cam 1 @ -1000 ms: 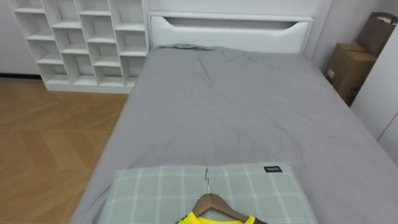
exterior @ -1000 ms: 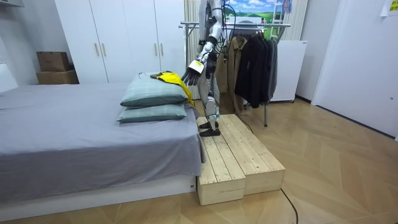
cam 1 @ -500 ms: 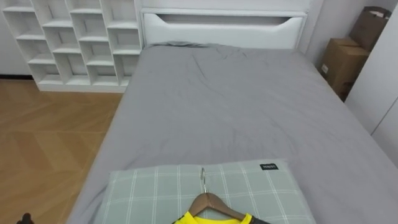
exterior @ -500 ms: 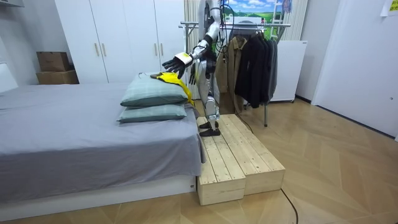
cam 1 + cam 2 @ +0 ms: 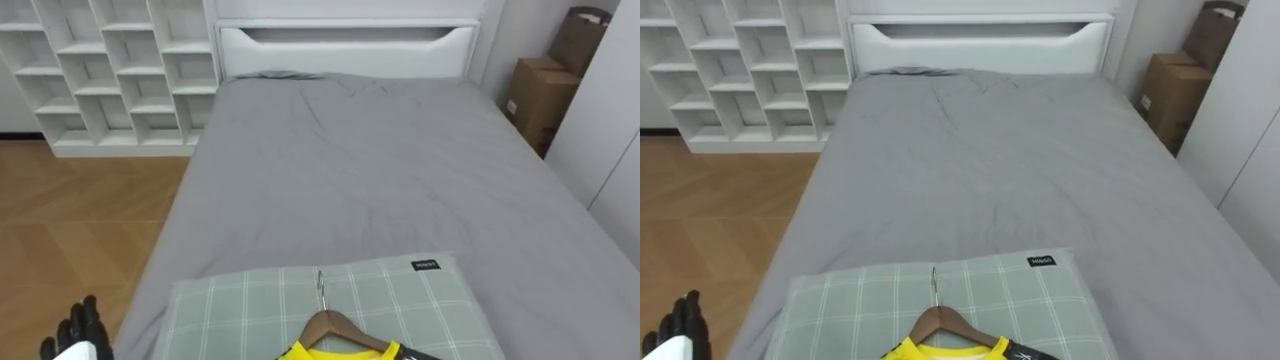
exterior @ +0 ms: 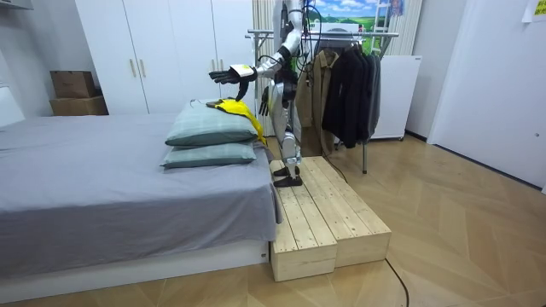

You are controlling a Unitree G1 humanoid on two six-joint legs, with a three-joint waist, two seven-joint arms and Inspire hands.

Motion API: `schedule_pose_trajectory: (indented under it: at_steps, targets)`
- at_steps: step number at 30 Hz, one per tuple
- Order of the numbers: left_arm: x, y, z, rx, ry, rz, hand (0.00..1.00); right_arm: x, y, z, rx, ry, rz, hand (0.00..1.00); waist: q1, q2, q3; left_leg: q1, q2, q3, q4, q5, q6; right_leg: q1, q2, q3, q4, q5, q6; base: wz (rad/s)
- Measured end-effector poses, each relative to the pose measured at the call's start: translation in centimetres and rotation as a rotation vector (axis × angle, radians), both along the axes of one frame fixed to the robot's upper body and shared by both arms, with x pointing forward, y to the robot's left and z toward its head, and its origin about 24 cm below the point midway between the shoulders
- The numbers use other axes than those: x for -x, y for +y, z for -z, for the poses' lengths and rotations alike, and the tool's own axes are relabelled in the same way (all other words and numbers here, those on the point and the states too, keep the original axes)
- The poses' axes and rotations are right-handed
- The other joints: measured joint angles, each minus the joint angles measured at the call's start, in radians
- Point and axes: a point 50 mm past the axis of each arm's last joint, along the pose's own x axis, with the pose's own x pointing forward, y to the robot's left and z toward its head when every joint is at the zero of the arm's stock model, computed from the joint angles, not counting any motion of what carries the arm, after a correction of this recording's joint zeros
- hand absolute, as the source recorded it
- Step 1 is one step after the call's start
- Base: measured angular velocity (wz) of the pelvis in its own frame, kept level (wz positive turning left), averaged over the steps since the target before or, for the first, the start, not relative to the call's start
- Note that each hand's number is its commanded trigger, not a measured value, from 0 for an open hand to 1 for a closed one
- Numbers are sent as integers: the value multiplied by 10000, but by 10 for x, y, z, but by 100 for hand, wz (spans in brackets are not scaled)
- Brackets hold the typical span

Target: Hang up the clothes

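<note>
While the left hand (image 5: 75, 330) hangs in the air with straight, spread fingers holding nothing, the yellow shirt (image 5: 340, 352) lies on its wooden hanger (image 5: 335, 326), on the checked pillow (image 5: 250, 305), off to the right of those fingers and well apart from them. Hanger hook points away from the robot, toward the headboard (image 5: 345, 45). Its long axis runs across the bed, left to right. Shirt collar sits under the hanger's arms.

In the room view the left hand (image 6: 223, 74) is above the shirt (image 6: 239, 109) and nearer the camera, not touching it. Right hand (image 6: 266, 102) hangs low by the body; state: cannot tell.

Surface: two stacked pillows on a grey bed (image 5: 370, 170), sheet lightly creased. Robot stands on a wooden platform (image 6: 320, 217) at the pillow end. White cube shelf (image 5: 110, 70) ahead of the fingers on the left, cardboard boxes (image 5: 535, 95) far right, wood floor (image 5: 70, 230), clothes rack (image 6: 345, 81) with dark garments behind the robot.
</note>
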Motion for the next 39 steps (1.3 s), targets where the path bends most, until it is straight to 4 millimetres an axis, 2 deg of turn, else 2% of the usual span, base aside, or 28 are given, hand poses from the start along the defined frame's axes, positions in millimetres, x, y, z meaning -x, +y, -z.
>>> schedule_pose_trajectory:
  at_steps: [10, 22, 28, 36, 39]
  targets:
    - [-8, -10, -4, 177, -110, 651, 0, -3, -3, -2, -148, -160, -105, 0, -71, 93, -6, -26, 38, 271, -69, 1, 0, -139, 11, 159, 9, 0, 0, -7]
    - [-23, -19, -8, 45, 41, 1639, 0, -5, -7, -3, 24, -125, -471, 0, -91, 163, -10, 3, 46, 316, -91, 0, 0, -139, 20, 252, 10, 0, 0, 0]
    - [-29, -25, -9, 119, 313, 2200, 0, -6, -7, -3, 36, -138, -482, 0, -137, 130, 10, 21, 48, 315, -67, 0, 0, -96, 12, 201, 21, 1, 0, 0]
    - [-36, -27, -12, 235, 316, 2414, 0, -10, -5, -3, 11, -207, -667, 0, -338, 7, 86, 6, 50, 315, -76, -1, 0, -126, 18, 203, 28, 1, 0, 0]
    - [-40, -29, -14, 281, 272, 2550, 0, -12, -4, -3, 1, -236, -720, 0, -356, -11, 85, -18, 50, 344, -87, -1, 2, -160, 25, 294, 26, 1, -1, -1]
